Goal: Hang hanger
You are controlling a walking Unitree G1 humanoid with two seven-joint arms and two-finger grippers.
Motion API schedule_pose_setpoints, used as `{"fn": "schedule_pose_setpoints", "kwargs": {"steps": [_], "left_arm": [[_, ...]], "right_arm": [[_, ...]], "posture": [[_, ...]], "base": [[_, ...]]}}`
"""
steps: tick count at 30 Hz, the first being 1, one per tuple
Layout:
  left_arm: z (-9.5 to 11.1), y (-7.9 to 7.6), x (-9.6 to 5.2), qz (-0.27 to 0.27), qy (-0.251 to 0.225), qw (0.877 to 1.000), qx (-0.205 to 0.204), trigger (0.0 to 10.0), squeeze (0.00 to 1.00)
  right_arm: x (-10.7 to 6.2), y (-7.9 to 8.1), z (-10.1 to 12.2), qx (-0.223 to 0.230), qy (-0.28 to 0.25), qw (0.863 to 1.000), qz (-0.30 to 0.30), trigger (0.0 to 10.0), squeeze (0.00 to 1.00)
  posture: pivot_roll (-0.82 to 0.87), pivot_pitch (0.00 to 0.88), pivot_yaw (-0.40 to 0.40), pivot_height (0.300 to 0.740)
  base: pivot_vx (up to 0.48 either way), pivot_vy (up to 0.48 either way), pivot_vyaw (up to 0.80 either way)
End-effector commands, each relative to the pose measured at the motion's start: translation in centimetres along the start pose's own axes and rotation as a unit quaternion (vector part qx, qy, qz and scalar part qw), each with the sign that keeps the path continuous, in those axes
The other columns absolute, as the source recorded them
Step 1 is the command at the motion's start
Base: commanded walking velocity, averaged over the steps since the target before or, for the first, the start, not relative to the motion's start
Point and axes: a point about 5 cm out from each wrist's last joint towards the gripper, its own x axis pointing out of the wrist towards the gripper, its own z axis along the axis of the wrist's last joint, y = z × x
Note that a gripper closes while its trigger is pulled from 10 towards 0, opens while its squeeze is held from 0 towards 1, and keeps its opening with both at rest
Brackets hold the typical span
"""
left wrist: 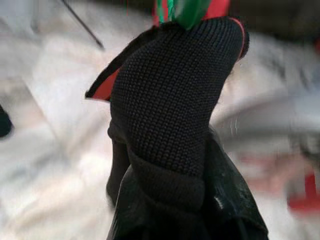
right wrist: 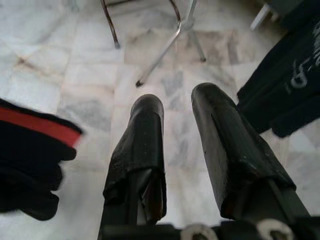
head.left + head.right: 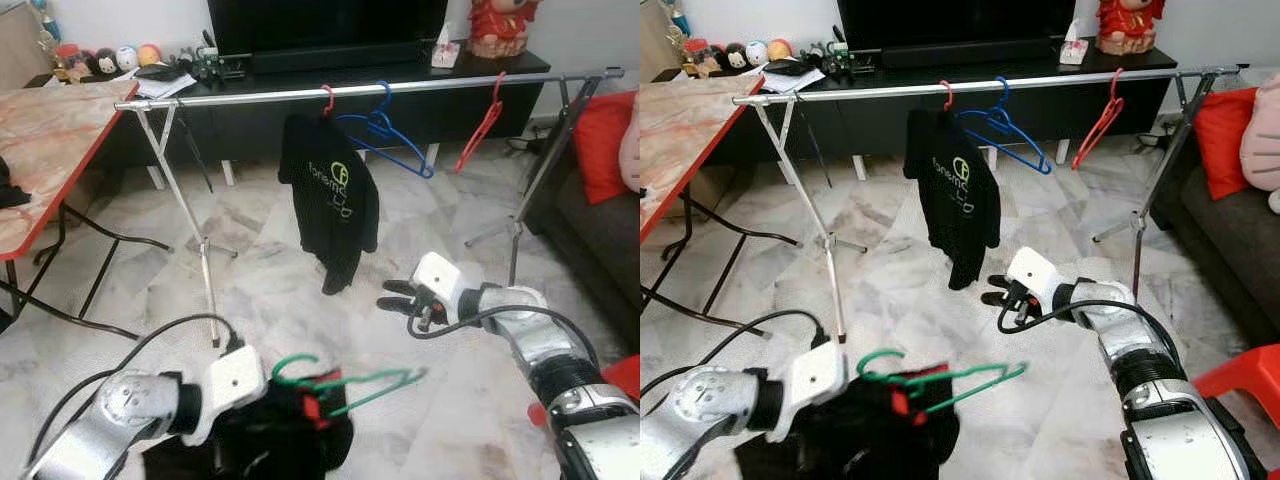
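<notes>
- Green hanger (image 3: 345,382) low in front, carrying a black garment with red trim (image 3: 270,435), well below and short of the rail (image 3: 370,88).
- Left gripper (image 3: 262,393) clamped at the garment's collar under the hanger's hook, black fabric bunched around the fingers (image 1: 170,115) in the left wrist view.
- Right gripper (image 3: 400,297) raised to the right of the hanger, apart from it, holding nothing.
- Its fingers (image 2: 142,145) parted by a narrow gap, marble floor (image 2: 65,75) visible between them.
- Silver rail across the room on folding legs, in front of a dark TV cabinet (image 3: 420,70).
- On the rail: a black T-shirt (image 3: 330,195) with a green logo on a red hook, a bare blue hanger (image 3: 385,135) just beside it, a bare red hanger (image 3: 483,125) further right.
- Marble-pattern table with a red edge (image 3: 60,150) at far left.
- Red cushion (image 3: 603,140) on a dark sofa at far right.
</notes>
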Motion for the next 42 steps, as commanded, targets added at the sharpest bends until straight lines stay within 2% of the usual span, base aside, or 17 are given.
{"fn": "schedule_pose_setpoints", "kwargs": {"steps": [1, 5, 9, 12, 18, 21, 23, 24, 25, 26, 28, 29, 30, 35, 42], "left_arm": [[1.5, 0.6, 0.4, 0.013, -0.053, 0.999, 0.004, 10.0, 0.00], [1.9, 0.5, 1.4, 0.006, -0.065, 0.998, -0.001, 10.0, 0.00], [1.3, 0.1, 2.1, -0.021, -0.033, 0.999, 0.003, 10.0, 0.00], [1.3, -0.3, 2.5, -0.033, -0.044, 0.998, -0.006, 10.0, 0.00], [1.2, -0.6, 2.8, -0.032, -0.060, 0.998, -0.015, 10.0, 0.00], [1.1, -0.4, 3.0, -0.003, -0.082, 0.996, -0.034, 10.0, 0.00], [1.1, -0.4, 3.0, -0.003, -0.082, 0.996, -0.034, 10.0, 0.00], [0.7, 0.0, 2.5, 0.019, -0.097, 0.993, -0.058, 10.0, 0.00], [0.4, 0.2, 2.1, 0.020, -0.094, 0.993, -0.064, 10.0, 0.00], [0.2, 0.3, 1.7, 0.017, -0.081, 0.995, -0.062, 10.0, 0.00], [0.1, 0.3, 1.5, 0.016, -0.074, 0.995, -0.060, 10.0, 0.00], [-0.3, 0.6, 1.2, 0.018, -0.056, 0.997, -0.059, 10.0, 0.00], [-0.3, 0.6, 1.2, 0.018, -0.056, 0.997, -0.059, 10.0, 0.00], [-1.8, 0.9, 0.5, 0.017, 0.013, 0.999, -0.040, 10.0, 0.00], [-1.8, 0.7, 0.7, -0.002, 0.029, 0.999, -0.021, 10.0, 0.00]], "right_arm": [[0.1, -1.0, 2.5, -0.025, -0.043, 0.999, -0.009, 10.0, 0.00], [-0.3, -1.7, 4.2, -0.027, -0.078, 0.997, -0.011, 10.0, 0.00], [-1.5, -3.1, 6.8, -0.042, -0.125, 0.991, -0.021, 10.0, 0.00], [-2.5, -4.2, 8.0, -0.061, -0.130, 0.989, -0.045, 10.0, 0.00], [-2.8, -4.7, 8.1, -0.068, -0.120, 0.988, -0.063, 10.0, 0.00], [-2.8, -4.2, 8.0, -0.069, -0.121, 0.990, -0.035, 10.0, 0.00], [-2.8, -4.2, 8.0, -0.069, -0.121, 0.990, -0.034, 10.0, 0.00], [-2.4, -2.5, 7.6, -0.084, -0.113, 0.989, 0.047, 10.0, 0.00], [-2.3, -1.6, 7.3, -0.094, -0.103, 0.986, 0.091, 10.0, 0.00], [-2.3, -0.8, 6.9, -0.109, -0.087, 0.981, 0.135, 10.0, 0.11], [-2.3, -0.7, 6.8, -0.115, -0.082, 0.980, 0.144, 10.0, 0.11], [-2.4, -0.5, 6.8, -0.116, -0.077, 0.977, 0.164, 10.0, 1.00], [-2.4, -0.5, 6.8, -0.116, -0.077, 0.977, 0.164, 10.0, 1.00], [-3.0, 0.5, 6.8, -0.131, -0.069, 0.962, 0.228, 10.0, 1.00], [-2.9, 1.3, 7.4, -0.134, -0.073, 0.953, 0.262, 10.0, 1.00]], "posture": [[-0.07, 0.035, 0.061, 0.740], [-0.08, 0.033, 0.065, 0.740], [-0.09, 0.030, 0.070, 0.740], [-0.10, 0.026, 0.074, 0.740], [-0.11, 0.018, 0.077, 0.740], [-0.11, 0.012, 0.077, 0.740], [-0.11, 0.012, 0.077, 0.740], [-0.11, 0.000, 0.072, 0.740], [-0.11, 0.000, 0.070, 0.740], [-0.11, 0.000, 0.072, 0.740], [-0.11, 0.000, 0.072, 0.740], [-0.11, 0.000, 0.072, 0.740], [-0.11, 0.000, 0.072, 0.740], [-0.11, 0.000, 0.068, 0.740], [-0.11, 0.000, 0.069, 0.740]], "base": [[0.000, 0.000, 0.00], [0.000, 0.000, 0.00], [0.000, 0.000, 0.00], [0.000, 0.000, 0.00], [0.000, 0.000, 0.00], [0.000, 0.000, 0.00], [0.000, 0.000, 0.00], [0.000, 0.000, 0.00], [0.000, 0.000, 0.00], [0.000, 0.000, 0.00], [0.000, 0.000, 0.00], [0.000, 0.000, 0.00], [0.000, 0.000, 0.00], [0.000, 0.000, 0.00], [0.000, 0.000, 0.00]]}}
